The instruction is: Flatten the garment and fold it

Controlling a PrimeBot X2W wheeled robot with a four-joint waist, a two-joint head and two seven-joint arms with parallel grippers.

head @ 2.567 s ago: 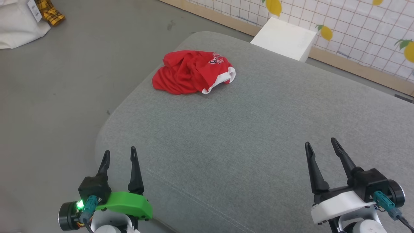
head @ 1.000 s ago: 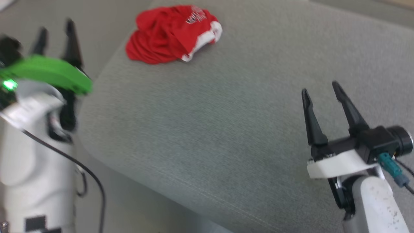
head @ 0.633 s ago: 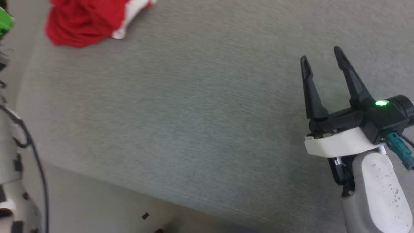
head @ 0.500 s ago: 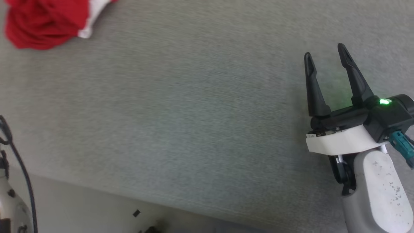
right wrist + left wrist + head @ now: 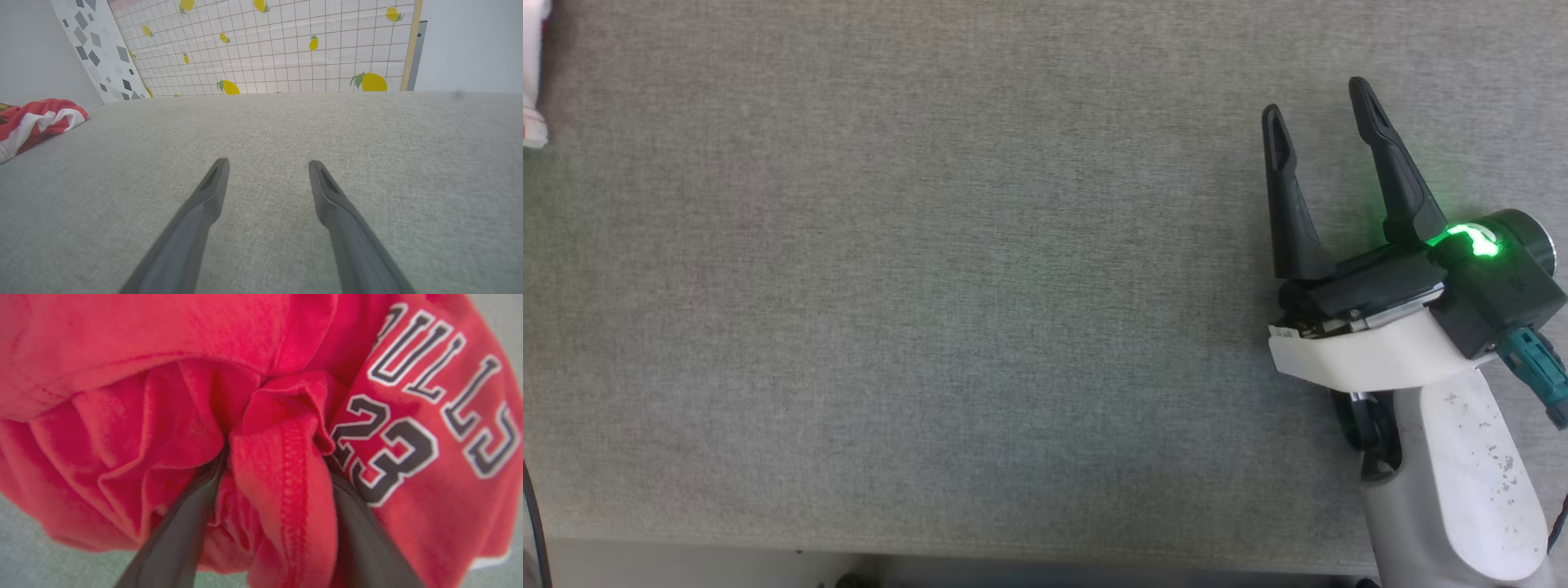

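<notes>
A wide table top covered in grey woven cloth was the ground for everything. In the right wrist view, a white wall panel [image 5: 286, 45] with a thin grid and yellow lemons stood beyond the far edge of the table. Beside it leaned a second panel [image 5: 94, 45] with grey diamond shapes.

The garment [image 5: 135, 428], bright red shorts, lay crumpled in a heap on the table. In the right wrist view it sat close to the table's edge, with white trim turned toward the middle of the table [image 5: 36, 118].

The right gripper [image 5: 1313, 98] hung over bare cloth of the table, well apart from the garment. Its two dark fingers were spread wide and nothing was between them [image 5: 267, 163].

The left gripper [image 5: 278, 465] was pushed down into the heap on the table. Its fingers stood apart, one on each side of a raised fold with a stitched hem, and the tips were hidden in the red cloth. They did not appear pressed together on the fold.

Dark lettering and the number 23 [image 5: 392, 449], outlined in white, showed beside that fold. A small green light [image 5: 1470, 239] glowed on the right gripper's body, above the table.
</notes>
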